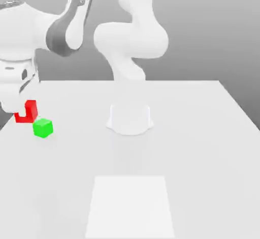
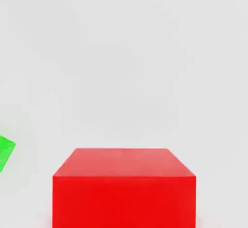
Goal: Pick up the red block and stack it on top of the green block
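1. Key relation: the red block (image 1: 28, 112) sits directly under the gripper (image 1: 14, 107) at the exterior view's left edge of the counter (image 1: 203, 131). The hand covers its upper-left part, so what shows is an L-shaped red patch.
2. The hand view agrees: the red block (image 2: 124, 186) lies close below the camera, centred, with its top face and one side face visible (squared to the view, so no yaw correction looks needed).
3. The green block (image 1: 43, 127) sits just beside the red one, toward the exterior view's right and nearer that camera. I see a small gap between them, though they may be close to touching at a corner. In the hand view only a sliver of the green block (image 2: 6, 152) shows at the frame edge.
4. Cubes have no long axis, so grasp direction is free. My read: the carry to the stack spot is a short offset, lift first.
5. Gripper state: cannot tell. The fingers are not resolvable against the white hand, and the hand view shows no pads (so spread or pinching red is unknown).
6. Whether red rests on the counter or is already raised: cannot tell. It looks low.
7. Risk, as a judgement: the green block is close enough that a sideways move at low height could knock it.
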`<state>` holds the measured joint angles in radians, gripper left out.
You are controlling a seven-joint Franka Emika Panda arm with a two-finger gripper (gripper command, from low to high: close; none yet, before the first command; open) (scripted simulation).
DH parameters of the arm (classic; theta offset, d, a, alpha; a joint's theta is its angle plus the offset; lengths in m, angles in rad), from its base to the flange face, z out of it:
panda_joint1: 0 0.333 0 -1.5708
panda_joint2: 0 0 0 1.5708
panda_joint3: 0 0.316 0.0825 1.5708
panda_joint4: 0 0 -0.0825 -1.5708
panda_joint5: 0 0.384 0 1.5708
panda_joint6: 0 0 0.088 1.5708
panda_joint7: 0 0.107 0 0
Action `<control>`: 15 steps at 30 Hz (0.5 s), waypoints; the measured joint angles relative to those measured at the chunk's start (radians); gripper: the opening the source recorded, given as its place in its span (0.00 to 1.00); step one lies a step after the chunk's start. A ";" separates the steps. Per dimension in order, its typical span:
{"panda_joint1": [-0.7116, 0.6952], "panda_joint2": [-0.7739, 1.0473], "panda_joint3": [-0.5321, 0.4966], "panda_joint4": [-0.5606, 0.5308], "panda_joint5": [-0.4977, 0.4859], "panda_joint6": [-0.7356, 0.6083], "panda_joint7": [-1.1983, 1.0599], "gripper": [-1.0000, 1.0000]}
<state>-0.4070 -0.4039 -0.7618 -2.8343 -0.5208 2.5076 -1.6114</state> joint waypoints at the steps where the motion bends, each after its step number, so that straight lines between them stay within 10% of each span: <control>1: -0.020 -0.011 -0.027 -0.007 -0.023 -0.003 -0.054 0.00; 9: -0.129 -0.033 -0.269 -0.063 -0.189 0.038 -0.469 0.00; 15: 0.034 0.159 -0.451 -0.072 -0.100 0.244 -0.574 0.00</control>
<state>-0.3728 -0.2450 -1.2132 -2.9067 -0.6206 2.7512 -2.1851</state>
